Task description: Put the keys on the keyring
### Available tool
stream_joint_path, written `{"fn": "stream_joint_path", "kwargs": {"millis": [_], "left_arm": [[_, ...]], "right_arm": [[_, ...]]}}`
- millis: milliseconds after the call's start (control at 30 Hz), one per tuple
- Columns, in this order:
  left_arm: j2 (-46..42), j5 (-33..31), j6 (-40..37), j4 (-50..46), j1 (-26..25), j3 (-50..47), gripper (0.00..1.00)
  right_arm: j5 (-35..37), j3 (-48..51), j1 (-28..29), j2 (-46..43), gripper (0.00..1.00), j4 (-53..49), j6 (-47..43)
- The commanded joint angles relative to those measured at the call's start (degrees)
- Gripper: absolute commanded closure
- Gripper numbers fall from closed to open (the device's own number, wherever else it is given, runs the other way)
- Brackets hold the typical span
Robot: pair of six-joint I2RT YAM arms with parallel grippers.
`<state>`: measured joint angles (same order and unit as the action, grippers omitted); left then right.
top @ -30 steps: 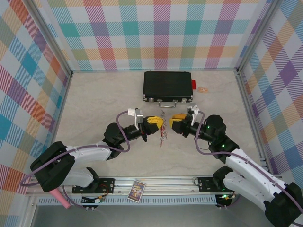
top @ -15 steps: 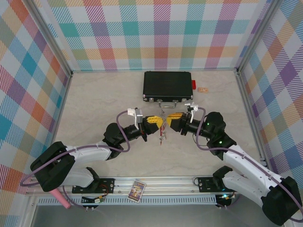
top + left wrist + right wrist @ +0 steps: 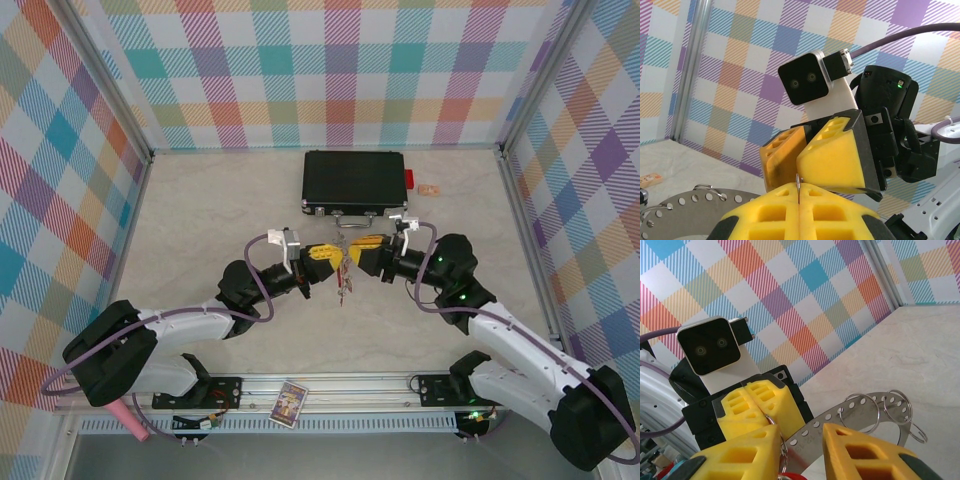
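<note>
The yellow-fingered right gripper (image 3: 364,250), jaws apart, has closed in on the left gripper (image 3: 336,257), which is clamped on the thin silvery wire keyring (image 3: 771,418), so threading looks near.

Tightly closed left pincer (image 3: 334,262), right pincer (image 3: 362,256) facing it nearly tip to tip, jaws slightly apart, both pointing inward

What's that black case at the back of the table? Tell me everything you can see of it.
The flat black rectangular case lies closed on the pale table, at the back middle, its long side running left to right. It looks matte, with silvery trim along its near edge, where a thin metal handle sticks out. A small red block sits beside its right end.
</note>
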<state>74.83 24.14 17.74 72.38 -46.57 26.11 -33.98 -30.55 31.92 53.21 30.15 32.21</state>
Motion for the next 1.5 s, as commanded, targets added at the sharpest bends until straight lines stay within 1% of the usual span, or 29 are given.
{"fn": "stream_joint_path", "kwargs": {"millis": [0,133,233,500,600,733,1033,1200,1267,1333,1367,1433,1467], "left_arm": [[-1.6,-0.5,-1.0,3.0,0.4,-0.5,1.00],[-1.9,-0.8,-1.1,2.9,0.4,-0.6,1.00],[-1.9,-1.1,-1.3,2.8,0.4,-0.7,1.00],[-1.7,-1.3,-1.3,2.8,0.6,-0.7,1.00],[-1.8,-0.8,-1.0,2.8,0.6,-0.4,1.00],[-1.8,-0.4,-1.0,2.8,0.5,-0.1,1.00],[-1.7,0.0,-0.8,2.8,0.6,-0.2,1.00],[-1.4,0.5,-0.5,2.8,0.5,0.0,1.00],[-1.3,0.4,-0.3,2.9,0.6,0.1,1.00],[-1.3,0.4,-0.1,2.9,0.6,0.1,1.00],[-1.2,0.3,-0.1,2.9,0.6,0.0,1.00],[-1.2,0.1,-0.1,2.9,0.6,-0.2,0.96],[-1.3,-0.3,0.0,2.9,0.6,-0.3,0.90]], "right_arm": [[-3.0,-1.6,-0.1,1.0,0.73,2.6,0.9],[-4.4,-1.8,-0.1,2.2,0.73,3.0,1.4],[-5.1,-1.9,-0.1,2.8,0.70,3.1,1.3],[-4.5,0.0,-0.1,1.0,0.67,4.9,0.7],[-5.0,-0.6,-0.1,1.6,0.71,3.1,0.0],[-6.4,-1.6,-0.1,3.1,0.75,3.2,0.3],[-7.2,-2.5,0.0,4.6,0.77,2.5,0.0],[-7.4,-2.7,0.0,4.7,0.84,2.8,0.0],[-7.8,-3.1,0.1,4.9,0.89,2.1,-0.1],[-8.1,-3.3,0.0,5.0,0.92,1.6,-0.4],[-8.2,-3.2,0.0,4.9,0.95,1.3,-0.6],[-7.9,-3.4,0.0,4.4,0.97,0.2,-1.2],[-7.6,-3.4,0.0,4.1,0.97,-0.7,-1.9]]}}
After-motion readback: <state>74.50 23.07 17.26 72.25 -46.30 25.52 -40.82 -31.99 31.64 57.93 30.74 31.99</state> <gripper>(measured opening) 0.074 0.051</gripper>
